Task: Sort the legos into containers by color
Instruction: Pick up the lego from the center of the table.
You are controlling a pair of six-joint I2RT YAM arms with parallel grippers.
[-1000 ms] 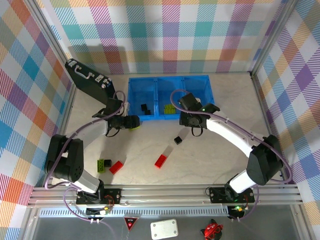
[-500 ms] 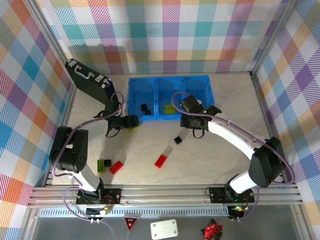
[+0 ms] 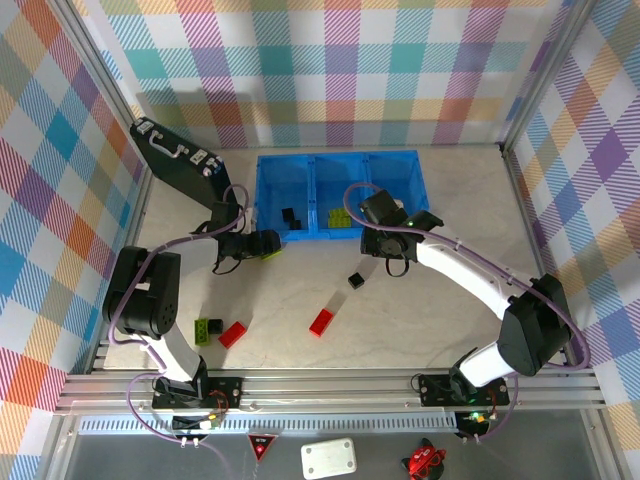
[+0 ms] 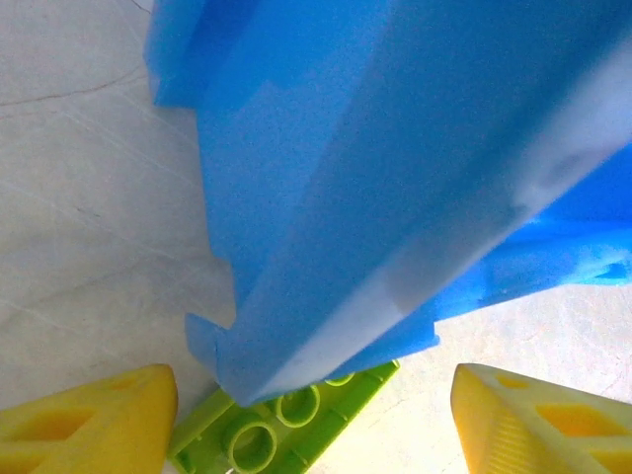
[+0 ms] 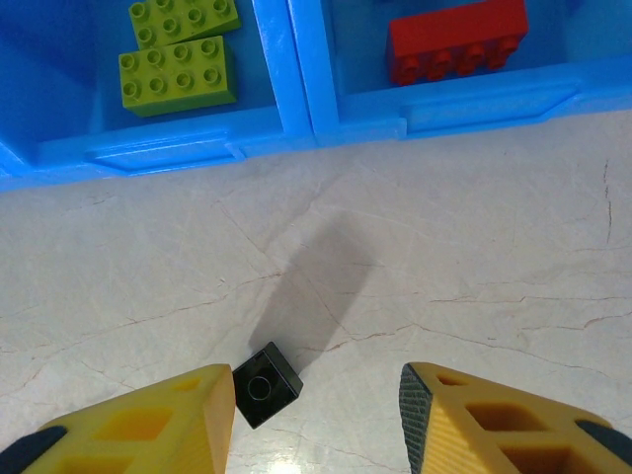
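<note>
"What worries you here?"

"My left gripper (image 4: 314, 395) stands wide, gripping nothing. A green brick (image 4: 286, 434) lies between its fingers, hard by one and partly hidden behind the tray (image 4: 326, 178) at its near-left corner. If I close now I may pinch the wall or drag the tray."

"And the other?"

"The right gripper (image 5: 316, 425) is parted too, and empty. The black brick (image 5: 265, 385) sits on the worktop (image 5: 444, 247) well below the fingers, off-centre, so closing now wouldn't reach it."

"What's changed since a second ago?"

"My left elbow has swung in. Grippers and loose bricks sit much as before."
</note>
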